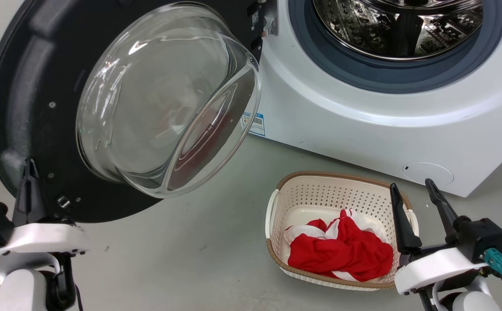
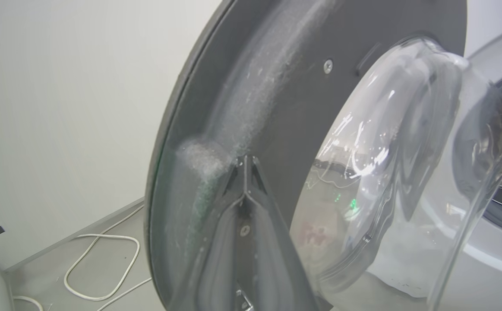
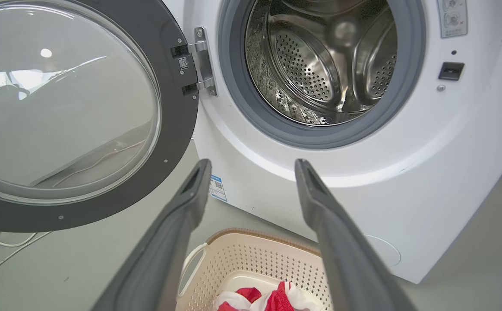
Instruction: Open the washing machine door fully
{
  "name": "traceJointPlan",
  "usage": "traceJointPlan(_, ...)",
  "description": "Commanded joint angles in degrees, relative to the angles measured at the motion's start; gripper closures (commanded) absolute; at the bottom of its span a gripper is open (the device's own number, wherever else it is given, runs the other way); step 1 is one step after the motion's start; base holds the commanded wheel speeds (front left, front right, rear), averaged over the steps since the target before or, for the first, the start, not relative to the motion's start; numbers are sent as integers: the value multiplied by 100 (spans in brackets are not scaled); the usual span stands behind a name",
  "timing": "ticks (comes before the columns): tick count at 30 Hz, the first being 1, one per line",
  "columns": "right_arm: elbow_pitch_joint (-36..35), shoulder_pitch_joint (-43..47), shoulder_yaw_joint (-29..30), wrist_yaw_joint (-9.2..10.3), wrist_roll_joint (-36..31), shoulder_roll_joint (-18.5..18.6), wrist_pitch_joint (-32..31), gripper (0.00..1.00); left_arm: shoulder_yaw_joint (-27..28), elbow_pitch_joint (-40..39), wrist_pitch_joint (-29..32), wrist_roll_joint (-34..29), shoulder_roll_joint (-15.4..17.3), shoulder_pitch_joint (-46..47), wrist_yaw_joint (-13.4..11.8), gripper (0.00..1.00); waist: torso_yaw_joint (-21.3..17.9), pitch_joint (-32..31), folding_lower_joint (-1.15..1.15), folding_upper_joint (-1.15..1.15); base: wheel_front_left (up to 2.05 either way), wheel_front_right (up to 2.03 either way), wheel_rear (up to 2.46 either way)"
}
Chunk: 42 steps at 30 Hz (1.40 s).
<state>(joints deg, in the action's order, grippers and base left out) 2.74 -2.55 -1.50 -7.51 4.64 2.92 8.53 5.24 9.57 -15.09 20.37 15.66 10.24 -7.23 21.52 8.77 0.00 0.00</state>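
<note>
While your left gripper (image 1: 28, 181) had its two fingers pinched flat together with nothing seen between them, their joined tip rested against the black inner face of the washing machine door (image 1: 30, 86), low on the edge farthest from the washing machine (image 1: 363, 129). The door stood swung out to the machine's left on its steel hinge (image 3: 203, 60). Its clear glass bowl (image 1: 160, 99) bulged toward you, and the drum (image 1: 350, 26) and grey rubber ring (image 1: 363, 73) lay bare.

Your right gripper (image 1: 410, 185) hung in front of the machine with its fingers spread wide and empty. It was above a cream perforated laundry basket (image 1: 320, 190) that sat on the floor just before the machine's front and held a red and white cloth (image 1: 341, 250).

As for writing, a blue label (image 1: 257, 124) with a QR code sat low at the front's left corner. A small QR sticker (image 3: 183, 63) was on the door by the hinge. A pale sticker (image 3: 452, 17) with round symbols sat right of the drum opening, above the dark latch socket (image 3: 451, 70). None of their print was large enough to read.

A white cable (image 2: 104, 259) looped on the floor left of the machine.
</note>
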Motion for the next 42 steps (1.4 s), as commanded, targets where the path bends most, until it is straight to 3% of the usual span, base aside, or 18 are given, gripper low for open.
traceJointPlan(1,-13,-91,1,4,-9,-10,7,0,122,158,-8,-57,16,116,69,100,-14,14,0,0,0,0,0)
traceJointPlan(12,45,-138,1,4,14,-10,47,0,666,934,-5,-473,-104,521,543,100,-106,-4,0,0,0,0,0)
traceJointPlan(26,250,75,15,4,183,-10,197,0,593,-2,-11,-1193,-636,-566,755,100,-262,-460,0,0,0,0,0)
traceJointPlan(27,258,106,15,4,186,-10,203,0,557,-67,-11,-1208,-678,-664,770,95,-287,-499,0,0,0,0,0)
traceJointPlan(29,271,165,20,4,204,-10,220,0,486,-173,-11,-1261,-763,-853,820,47,-342,-570,0,0,0,0,0)
traceJointPlan(30,273,183,27,4,203,-10,237,0,437,-216,-11,-1276,-811,-927,822,9,-373,-602,0,0,0,0,0)
traceJointPlan(31,267,181,35,4,209,-10,250,0,387,-263,-11,-1275,-858,-982,832,0,-402,-626,0,0,0,0,0)
traceJointPlan(42,154,266,108,4,95,-9,312,0,-137,-236,-11,-1423,-1076,-978,964,0,-937,-818,0,0,0,0,0)
